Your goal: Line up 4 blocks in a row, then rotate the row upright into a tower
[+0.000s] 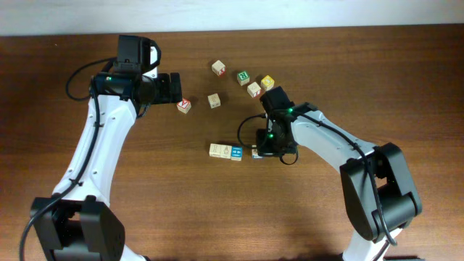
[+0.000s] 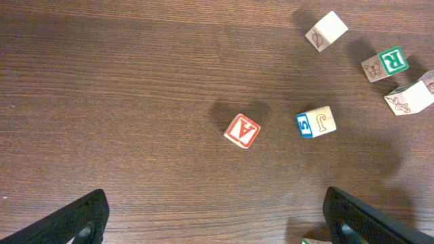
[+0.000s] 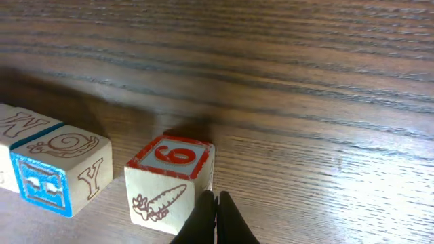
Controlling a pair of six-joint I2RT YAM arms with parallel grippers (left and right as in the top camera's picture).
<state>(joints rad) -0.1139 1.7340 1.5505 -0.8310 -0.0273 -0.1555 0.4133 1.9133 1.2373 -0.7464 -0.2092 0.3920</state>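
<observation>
Four blocks lie in a row near the table's middle: two beige ones (image 1: 217,151), a blue-faced one (image 1: 235,152) and one (image 1: 256,152) partly under my right gripper (image 1: 265,147). In the right wrist view that last block (image 3: 169,184) shows a red-framed 9 on top and a carrot print, with the blue-faced snail block (image 3: 61,168) and an N block (image 3: 17,129) to its left. My right gripper (image 3: 217,215) is shut, empty, its tips against the 9 block's right edge. Another beige block (image 1: 214,101) (image 2: 315,122) lies farther back. My left gripper (image 2: 220,224) hangs open above bare wood.
A red A cube (image 1: 184,106) (image 2: 242,130) lies just ahead of the left gripper (image 1: 172,87). At the back stand a beige cube (image 1: 219,67), a green cube (image 1: 243,77), a yellow cube (image 1: 267,82) and another beige cube (image 1: 254,89).
</observation>
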